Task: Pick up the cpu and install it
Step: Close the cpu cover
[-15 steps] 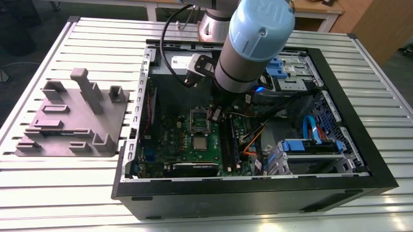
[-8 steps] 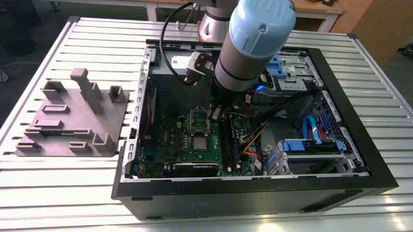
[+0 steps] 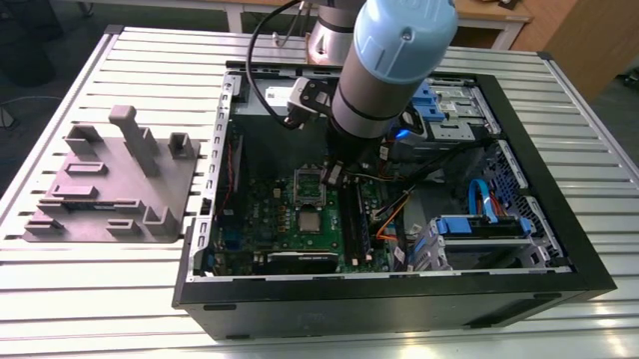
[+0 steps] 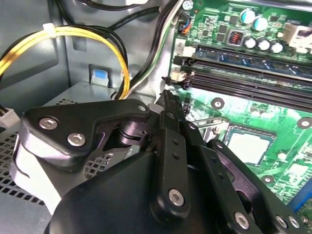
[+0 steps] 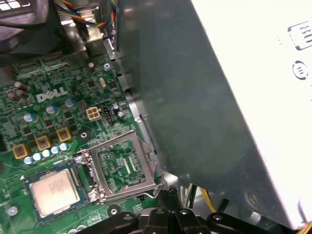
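One arm is on this job, and its gripper (image 3: 334,176) hangs low inside the open black case (image 3: 399,308), just above the green motherboard (image 3: 250,217). From the exterior view, the cpu (image 3: 310,222) lies a short way from the gripper toward the near wall of the case and slightly to the exterior view's left, with the raised socket bracket (image 3: 304,187) nearer the tool than the chip is.

In the first wrist view the cpu (image 5: 52,192) is a flat square with a dull silver metal top and a pale rim. It lies level within a dark frame on the board, just beside the hinged bracket (image 5: 127,190). It looks seated in the socket, though that is hard to confirm. Being square, it has no long axis, and its edges run in line with the black memory slots (image 4: 243,80).

The gripper is fully shut and carries nothing. The second wrist view shows its matte black linkage and bright screws, and its closed tip.
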`<state>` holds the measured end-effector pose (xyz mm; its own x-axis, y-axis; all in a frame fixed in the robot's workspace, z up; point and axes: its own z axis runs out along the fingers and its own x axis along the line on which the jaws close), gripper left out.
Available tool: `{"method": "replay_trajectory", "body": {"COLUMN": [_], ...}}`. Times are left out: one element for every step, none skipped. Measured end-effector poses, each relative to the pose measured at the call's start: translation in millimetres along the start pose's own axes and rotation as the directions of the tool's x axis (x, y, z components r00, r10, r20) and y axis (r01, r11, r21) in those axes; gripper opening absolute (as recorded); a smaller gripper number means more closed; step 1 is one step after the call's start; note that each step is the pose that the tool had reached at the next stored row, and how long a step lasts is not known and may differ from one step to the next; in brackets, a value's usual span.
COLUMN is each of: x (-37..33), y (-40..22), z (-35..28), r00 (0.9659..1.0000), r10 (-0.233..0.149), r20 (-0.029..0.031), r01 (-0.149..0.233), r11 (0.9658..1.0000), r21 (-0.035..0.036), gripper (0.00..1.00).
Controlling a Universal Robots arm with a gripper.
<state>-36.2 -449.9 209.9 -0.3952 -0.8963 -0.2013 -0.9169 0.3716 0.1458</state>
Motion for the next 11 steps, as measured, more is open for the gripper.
{"method": "replay_trajectory", "body": {"x": [0.1, 0.1, 0.1, 0.1, -0.1, -0.3, -0.5, -0.7, -0.9, -1.0, -1.2], "y": [0.2, 0.5, 0.6, 0.9, 1.2, 1.5, 1.8, 2.1, 2.4, 2.7, 2.9], "z": [-0.2, -0.4, -0.9, -1.6, -2.3, -3.3, -4.6, -5.9, -6.9, -7.9, -8.8], "r00": [1.0, 1.0, 1.0, 0.9999, 1.0, 1.0, 1.0, 1.0, 1.0, 1.0, 1.0], "r10": [0.0, 0.0, 0.001, 0.001, 0.001, 0.001, 0.001, 0.001, 0.001, 0.001, 0.001], "r20": [-0.005, -0.0078, -0.0094, -0.0101, -0.01, -0.0099, -0.0099, -0.0099, -0.0099, -0.0099, -0.01], "r01": [0.0, 0.0, -0.001, -0.001, -0.001, -0.001, -0.001, -0.001, -0.001, -0.001, -0.001], "r11": [1.0, 1.0, 1.0, 1.0, 1.0, 1.0, 1.0, 1.0, 1.0, 1.0, 1.0], "r21": [0.0022, 0.0034, 0.0039, 0.0042, 0.0042, 0.0042, 0.0043, 0.0043, 0.0043, 0.0043, 0.0043], "gripper": [0.1, 0.1, 0.1, 0.1, 0.1, 0.1, 0.1, 0.1, 0.1, 0.1, 0.1]}}
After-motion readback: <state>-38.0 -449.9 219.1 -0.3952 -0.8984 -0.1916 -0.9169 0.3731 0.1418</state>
